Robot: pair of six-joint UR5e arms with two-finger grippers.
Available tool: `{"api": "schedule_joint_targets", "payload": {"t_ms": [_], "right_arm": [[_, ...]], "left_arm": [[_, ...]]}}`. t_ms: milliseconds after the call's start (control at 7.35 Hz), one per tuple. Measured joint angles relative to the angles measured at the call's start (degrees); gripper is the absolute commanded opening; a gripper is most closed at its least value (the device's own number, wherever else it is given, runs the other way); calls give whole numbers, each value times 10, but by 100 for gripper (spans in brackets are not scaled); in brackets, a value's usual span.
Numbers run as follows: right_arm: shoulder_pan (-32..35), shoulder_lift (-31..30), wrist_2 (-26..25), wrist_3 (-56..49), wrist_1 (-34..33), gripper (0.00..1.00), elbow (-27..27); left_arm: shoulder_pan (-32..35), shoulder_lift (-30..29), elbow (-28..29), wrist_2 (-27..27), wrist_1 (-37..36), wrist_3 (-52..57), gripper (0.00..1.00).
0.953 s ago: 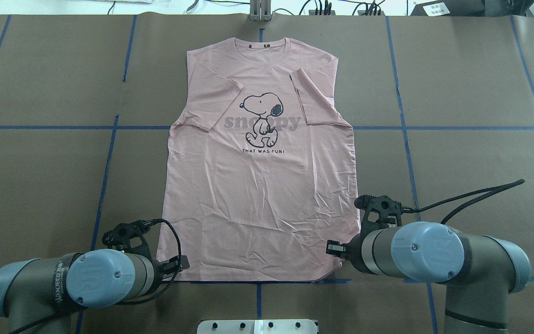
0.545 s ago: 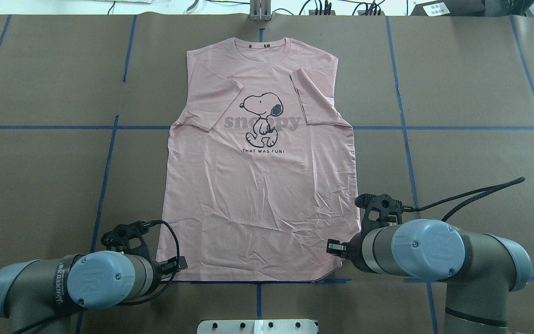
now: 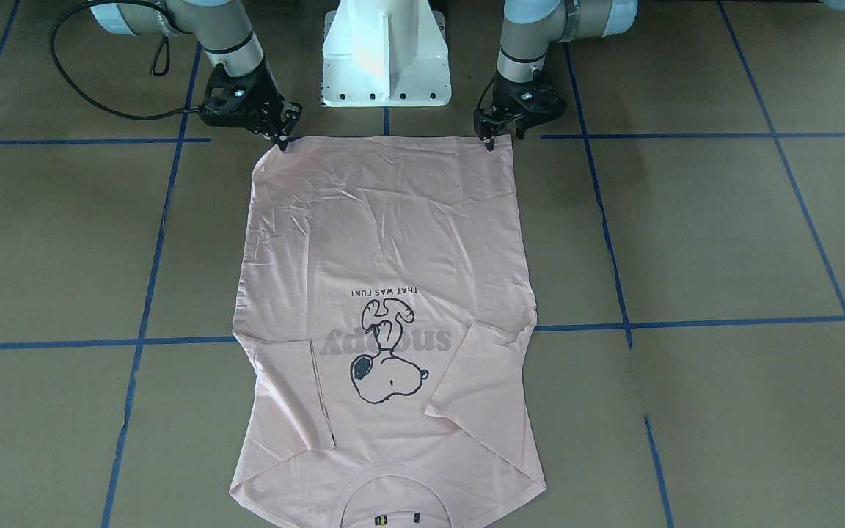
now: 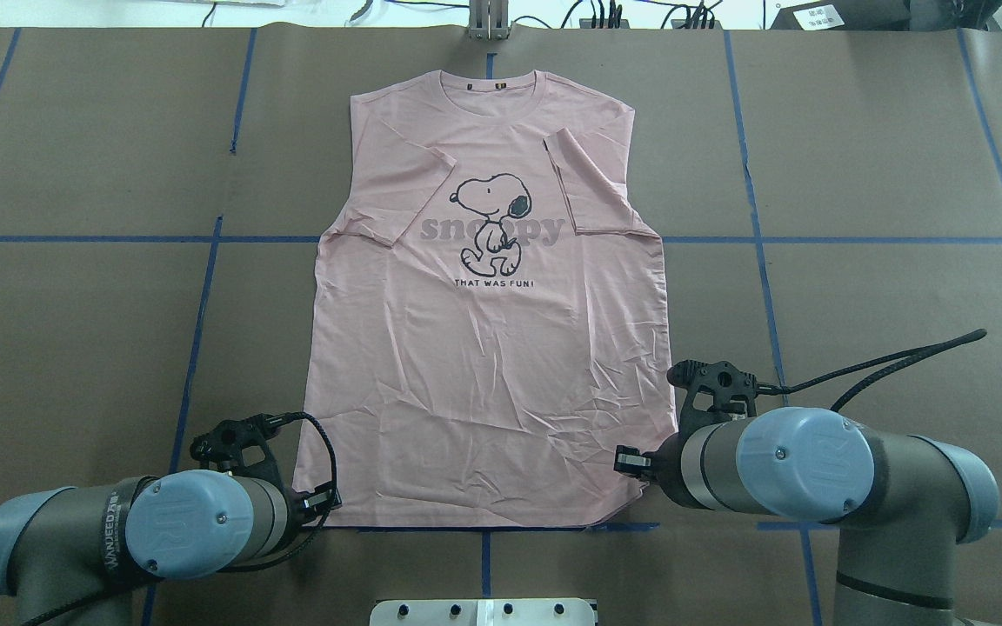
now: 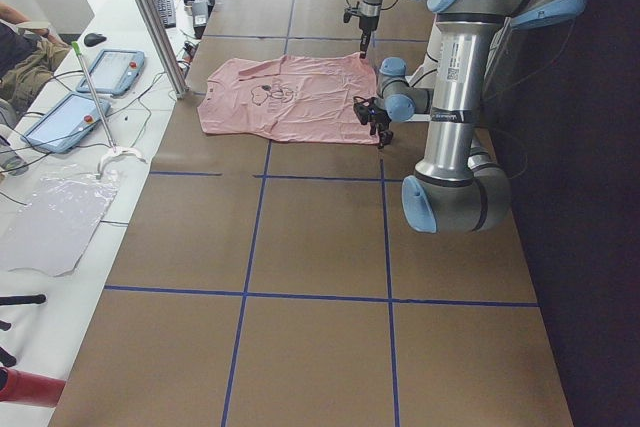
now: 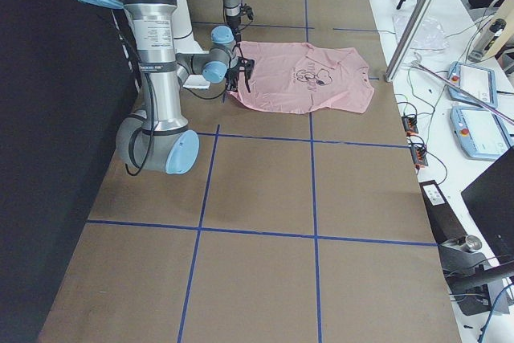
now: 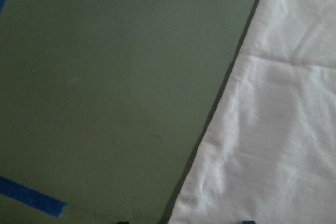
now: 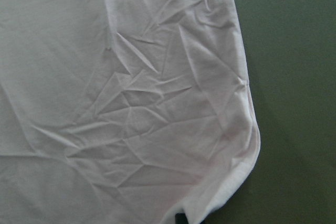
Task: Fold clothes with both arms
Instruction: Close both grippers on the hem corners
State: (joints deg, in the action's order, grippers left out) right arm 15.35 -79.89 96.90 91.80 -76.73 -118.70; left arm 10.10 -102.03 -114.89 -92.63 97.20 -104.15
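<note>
- Pink T-shirt (image 4: 484, 374) lies flat on the desk (image 4: 884, 174), print up. Its hem is at the jaws and its collar (image 4: 490, 87) at the end far from them.
- Print reads "snoopy" in grey, with "THAT WAS FUN!" in black under the cartoon dog.
- Collar label is too small to read.
- Left gripper (image 3: 502, 136) is at one hem corner, jaws spread apart, nothing held.
- Right gripper (image 3: 283, 133) is at the other hem corner, touching the cloth; its jaws are closed.
- Left arm (image 4: 75, 539) has a band reading "WANJEED".
- Blue joint caps carry a "UR" logo.
</note>
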Motion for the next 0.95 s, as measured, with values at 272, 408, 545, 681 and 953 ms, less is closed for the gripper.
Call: {"api": "schedule_joint_targets", "payload": {"t_ms": [272, 408, 545, 681, 953], "right_arm": [[2, -1, 1, 0, 0, 0, 0], [3, -1, 2, 0, 0, 0, 0], [4, -1, 2, 0, 0, 0, 0], [7, -1, 5, -1, 0, 0, -1], [25, -8, 30, -1, 0, 0, -10]], "left_arm": [[0, 0, -3, 0, -1, 1, 5], [0, 0, -6, -1, -1, 1, 0], [0, 0, -8, -1, -1, 1, 0], [0, 0, -13, -1, -1, 1, 0], [1, 0, -32, 0, -3, 1, 0]]}}
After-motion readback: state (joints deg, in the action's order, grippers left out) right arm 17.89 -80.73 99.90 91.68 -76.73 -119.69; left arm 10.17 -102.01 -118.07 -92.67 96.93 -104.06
